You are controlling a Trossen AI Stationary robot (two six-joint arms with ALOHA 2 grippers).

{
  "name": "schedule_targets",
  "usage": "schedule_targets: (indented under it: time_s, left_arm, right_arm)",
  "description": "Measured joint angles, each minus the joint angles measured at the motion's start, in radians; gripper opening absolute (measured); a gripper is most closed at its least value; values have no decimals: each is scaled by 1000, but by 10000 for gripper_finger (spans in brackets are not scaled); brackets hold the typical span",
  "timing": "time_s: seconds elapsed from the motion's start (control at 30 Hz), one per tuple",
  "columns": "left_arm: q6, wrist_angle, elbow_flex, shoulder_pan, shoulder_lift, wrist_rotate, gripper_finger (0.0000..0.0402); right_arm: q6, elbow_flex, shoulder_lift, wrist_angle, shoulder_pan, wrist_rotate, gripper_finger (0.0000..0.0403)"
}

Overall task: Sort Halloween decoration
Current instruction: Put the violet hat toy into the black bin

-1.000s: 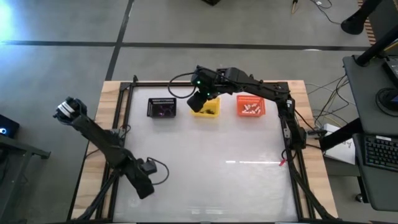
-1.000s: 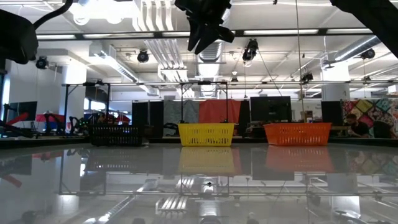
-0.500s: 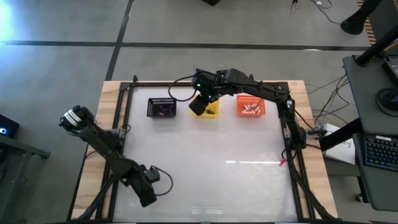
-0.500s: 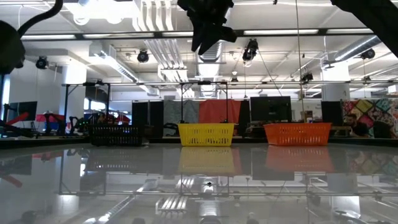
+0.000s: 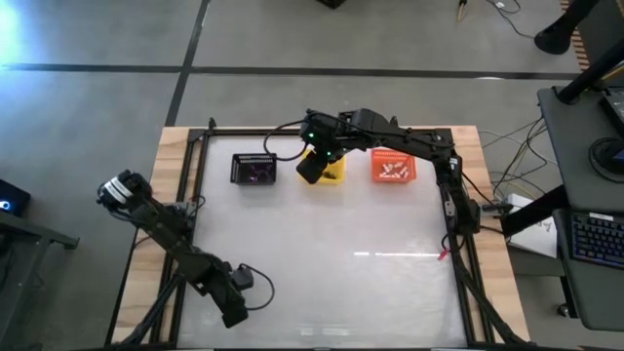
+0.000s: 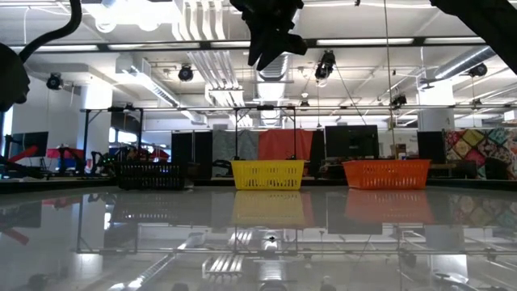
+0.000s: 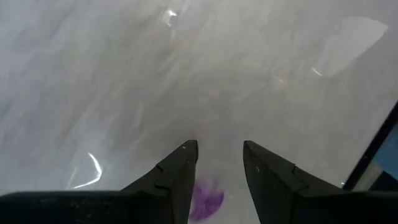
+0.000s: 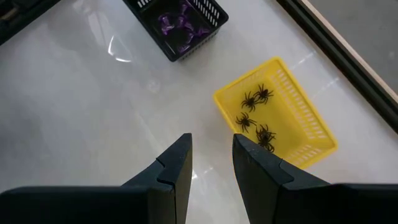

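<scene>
My left gripper (image 5: 234, 312) is low over the white table near its near left corner, fingers open (image 7: 219, 146). A purple trinket (image 7: 206, 200) shows low between those fingers, partly hidden by one; it seems to lie on the table. My right gripper (image 5: 308, 172) hangs high above the table's far side, open and empty (image 8: 211, 138), beside the yellow basket (image 8: 273, 121) with black spiders in it. The black basket (image 8: 183, 28) holds purple trinkets. White pieces lie in the orange basket (image 5: 393, 168).
The three baskets stand in a row along the far edge: black (image 6: 151, 175), yellow (image 6: 268, 173), orange (image 6: 386, 173). A black frame (image 5: 200, 175) borders the table. The white middle of the table (image 5: 341, 253) is bare.
My left gripper has moved toward the table's near edge and sunk closer to the surface, staying open.
</scene>
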Motion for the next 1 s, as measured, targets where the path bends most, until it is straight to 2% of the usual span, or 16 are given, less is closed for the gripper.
schedule_targets:
  time_s: [0.27, 0.5, 0.67, 1.0]
  left_arm:
    - [9, -19, 1, 0, 34, 18, 113]
    - [34, -72, -10, -2, -67, 36, 104]
    - [-57, -152, -9, -25, -115, 33, 116]
    - [-144, -91, -5, -45, -88, 27, 145]
  right_arm:
    - [0, 0, 0, 0, 0, 0, 107]
    - [0, 0, 0, 0, 0, 0, 107]
    - [-6, 0, 0, 0, 0, 0, 107]
    - [-8, 0, 0, 0, 0, 0, 107]
